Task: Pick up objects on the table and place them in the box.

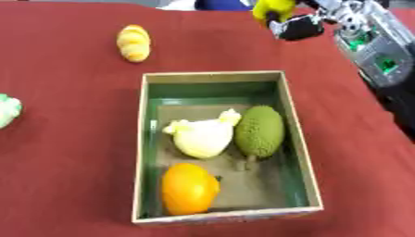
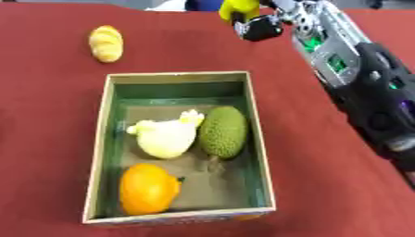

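Sitting on the red tablecloth (image 1: 73, 176), the open box (image 1: 295, 139) with green inner walls holds 3 things: an orange fruit (image 1: 190, 188) at its near end, a pale yellow-white plush piece (image 1: 203, 135) in the middle, and a bumpy green jackfruit-like fruit (image 1: 260, 130) just beside that, against the box's right wall. Beyond the box's far left corner, well apart from it, lies a yellow ridged croissant-shaped toy (image 1: 134, 42) on the cloth. Far off the box's left side, a pale green and white object (image 1: 7, 109) shows at the picture's edge, cut off. Past the box's far right corner, the right hand (image 2: 259, 27) is up at the back of the table, fingers curled round a yellow object (image 2: 238, 8) whose kind I cannot tell. The right arm (image 2: 348, 69) runs back along the box's right side.
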Controlling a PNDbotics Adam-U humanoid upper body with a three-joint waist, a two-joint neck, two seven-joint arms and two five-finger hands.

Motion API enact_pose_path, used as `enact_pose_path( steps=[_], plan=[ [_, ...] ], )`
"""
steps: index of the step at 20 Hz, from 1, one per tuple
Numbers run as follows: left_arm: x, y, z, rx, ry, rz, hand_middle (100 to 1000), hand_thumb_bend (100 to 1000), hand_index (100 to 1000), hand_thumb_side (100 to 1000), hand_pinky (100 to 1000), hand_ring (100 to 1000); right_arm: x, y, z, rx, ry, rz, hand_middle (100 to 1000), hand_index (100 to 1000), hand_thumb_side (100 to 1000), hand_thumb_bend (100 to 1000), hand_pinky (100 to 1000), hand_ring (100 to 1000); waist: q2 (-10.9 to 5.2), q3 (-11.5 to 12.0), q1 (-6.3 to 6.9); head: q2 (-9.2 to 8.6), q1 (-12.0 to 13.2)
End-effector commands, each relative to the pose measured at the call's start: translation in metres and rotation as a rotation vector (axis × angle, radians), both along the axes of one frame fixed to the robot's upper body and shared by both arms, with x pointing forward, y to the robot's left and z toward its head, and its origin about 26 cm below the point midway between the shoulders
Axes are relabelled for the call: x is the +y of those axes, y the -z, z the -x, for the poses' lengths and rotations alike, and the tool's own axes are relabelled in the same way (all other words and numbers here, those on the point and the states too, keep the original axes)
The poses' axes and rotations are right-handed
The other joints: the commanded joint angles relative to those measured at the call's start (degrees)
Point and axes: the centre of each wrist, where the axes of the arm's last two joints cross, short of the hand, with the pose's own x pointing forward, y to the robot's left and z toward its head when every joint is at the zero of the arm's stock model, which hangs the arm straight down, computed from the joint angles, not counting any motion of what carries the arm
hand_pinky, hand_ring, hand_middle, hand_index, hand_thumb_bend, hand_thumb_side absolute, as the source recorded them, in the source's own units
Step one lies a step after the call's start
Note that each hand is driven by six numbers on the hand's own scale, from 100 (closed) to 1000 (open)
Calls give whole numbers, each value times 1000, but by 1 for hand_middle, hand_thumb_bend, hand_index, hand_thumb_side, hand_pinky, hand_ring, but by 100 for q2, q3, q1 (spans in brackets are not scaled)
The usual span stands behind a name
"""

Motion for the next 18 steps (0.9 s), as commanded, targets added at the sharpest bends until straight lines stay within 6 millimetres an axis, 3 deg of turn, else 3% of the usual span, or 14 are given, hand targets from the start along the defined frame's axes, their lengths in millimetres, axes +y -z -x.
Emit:
enact_pose_path(
  steps=[1,3,5,6,7,18],
  plan=[
    [3,-9,3,-20,-8,-44,673,100,846,621,773,665,13,-23,49,-37,-102,48,576,713,165,100,769,639,-218,-25,30,76,64],
    [3,-9,3,-20,-10,-45,673,100,846,620,773,665,20,-22,72,-14,-144,56,579,716,176,100,769,642,-286,-46,31,118,84],
    [3,-9,3,-20,-11,-45,673,100,846,620,772,665,21,-17,82,22,-184,69,587,723,188,100,770,650,-348,-56,31,156,104],
    [3,-8,3,-20,-12,-45,673,100,845,620,772,665,20,-14,83,38,-204,77,590,727,153,100,772,653,-375,-60,31,171,118],
    [3,-8,3,-19,-12,-45,672,100,845,620,772,665,20,-11,84,51,-226,87,593,729,191,100,773,655,-400,-64,32,185,134],
    [1,-6,3,-12,-10,-41,672,100,844,621,770,665,41,25,78,194,-304,151,629,758,194,100,779,693,-576,-143,53,348,256]
  ],
)
